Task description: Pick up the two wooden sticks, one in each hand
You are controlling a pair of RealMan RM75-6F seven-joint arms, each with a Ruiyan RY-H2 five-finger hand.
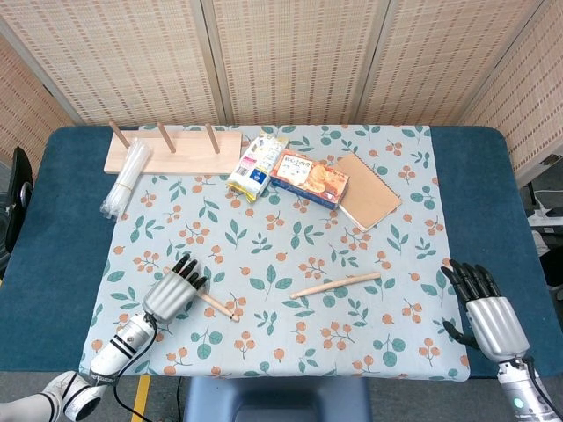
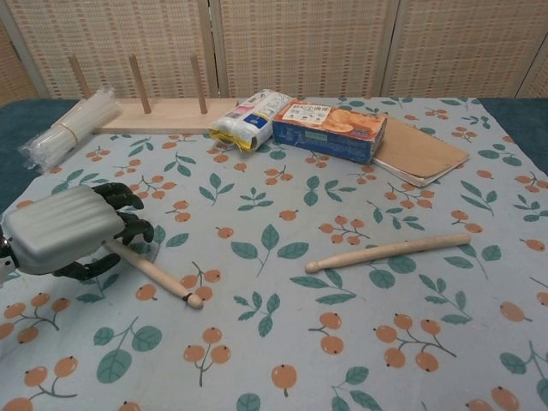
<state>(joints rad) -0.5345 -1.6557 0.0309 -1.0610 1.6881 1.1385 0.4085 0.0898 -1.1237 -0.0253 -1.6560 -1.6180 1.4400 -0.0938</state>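
Two pale wooden sticks lie on the leaf-print cloth. The left stick point(image 1: 218, 307) point(image 2: 158, 276) runs diagonally, and its far end is hidden under my left hand point(image 1: 171, 294) point(image 2: 64, 231). That hand's fingers curl over the stick with the thumb below it, gripping it low on the cloth. The right stick point(image 1: 336, 285) point(image 2: 390, 252) lies free near the middle, untouched. My right hand point(image 1: 486, 312) hovers over the blue table edge at the lower right, fingers apart and holding nothing, well to the right of that stick. The chest view does not show it.
At the back stand a wooden peg rack point(image 1: 176, 154) point(image 2: 154, 116), a bag of clear straws point(image 1: 126, 178) point(image 2: 68, 128), a snack packet point(image 1: 258, 165), an orange box point(image 1: 308, 178) point(image 2: 330, 128) and a brown notebook point(image 1: 368, 191).
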